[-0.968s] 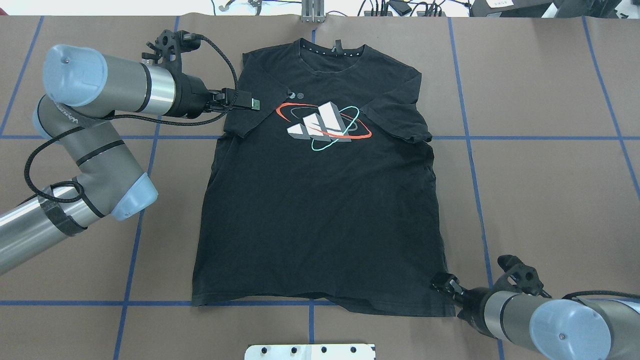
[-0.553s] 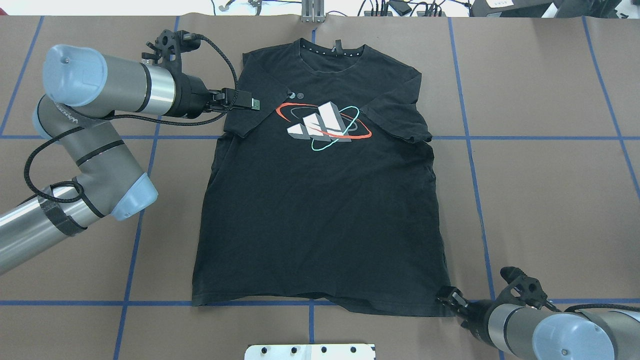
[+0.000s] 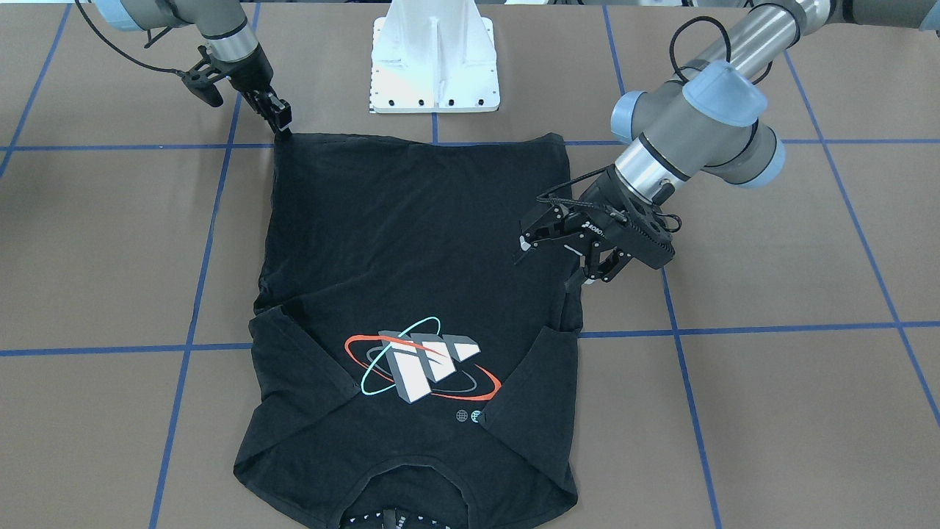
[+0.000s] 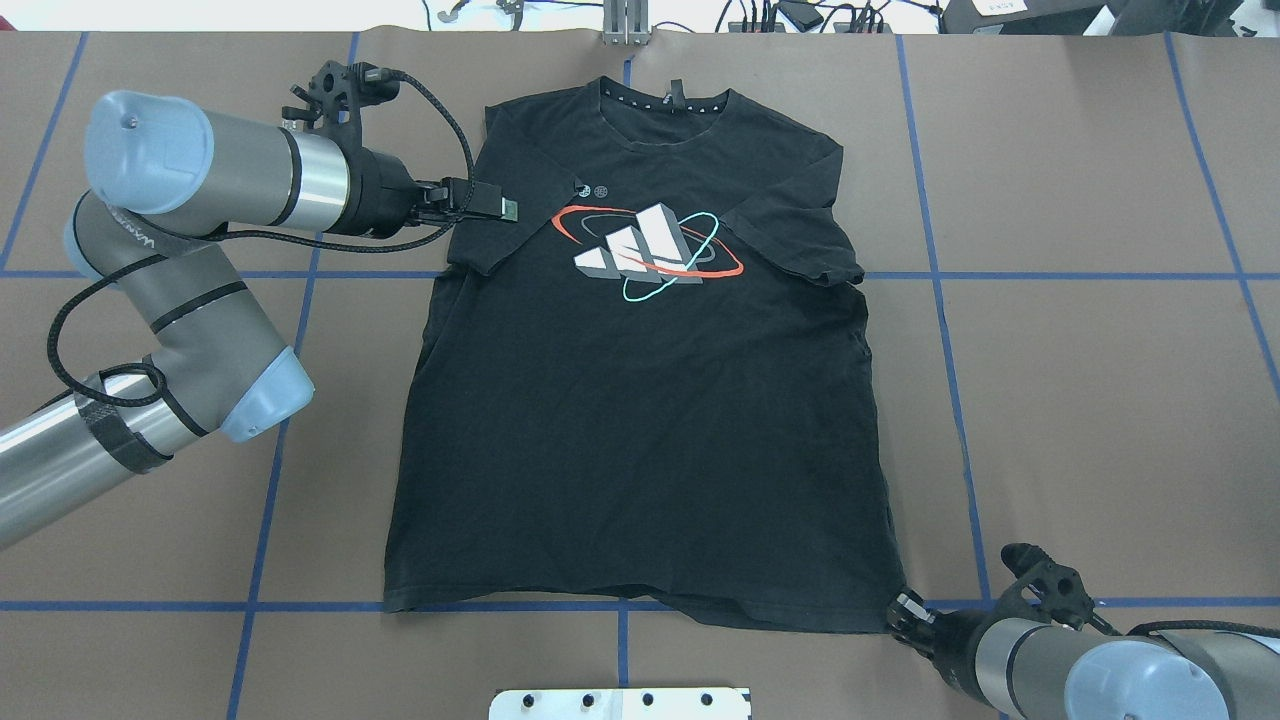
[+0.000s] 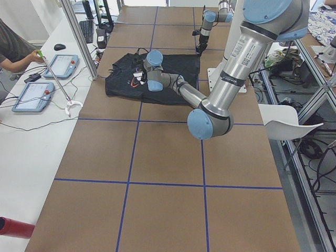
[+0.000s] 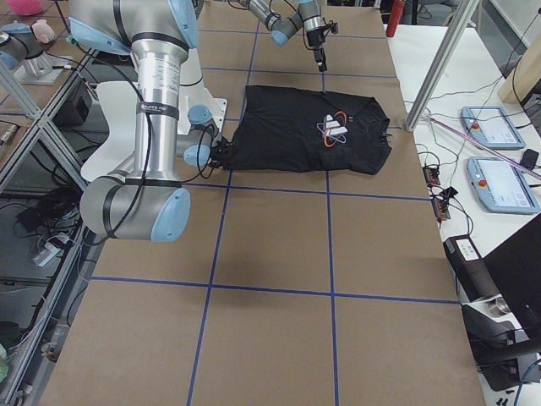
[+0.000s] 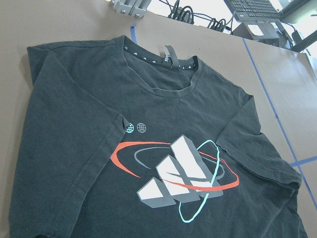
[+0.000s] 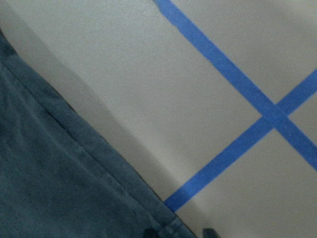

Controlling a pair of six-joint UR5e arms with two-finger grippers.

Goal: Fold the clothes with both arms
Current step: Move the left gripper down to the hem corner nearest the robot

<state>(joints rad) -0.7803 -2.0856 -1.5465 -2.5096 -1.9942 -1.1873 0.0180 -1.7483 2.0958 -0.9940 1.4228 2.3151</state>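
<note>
Black short-sleeved t-shirt (image 4: 640, 430) with orange, teal and white orbit-style logo (image 4: 648, 250), spread flat and print-up at the centre of the overhead frame, collar (image 4: 668, 110) toward the top edge, on a brown table covering (image 4: 1100, 400) gridded with blue tape lines (image 4: 940, 300). Right of centre in the front-facing view, black two-finger left gripper (image 3: 551, 261) on its silver-grey tubular left arm (image 3: 690, 139), poised over the shirt's side edge by the sleeve (image 3: 532, 382), jaws spread wide. At the overhead frame's lower right, black right gripper (image 4: 905, 610) at the hem corner (image 4: 880, 610); jaws partly open, closing on the fabric. White mounting base (image 4: 620, 703) at bottom centre
</note>
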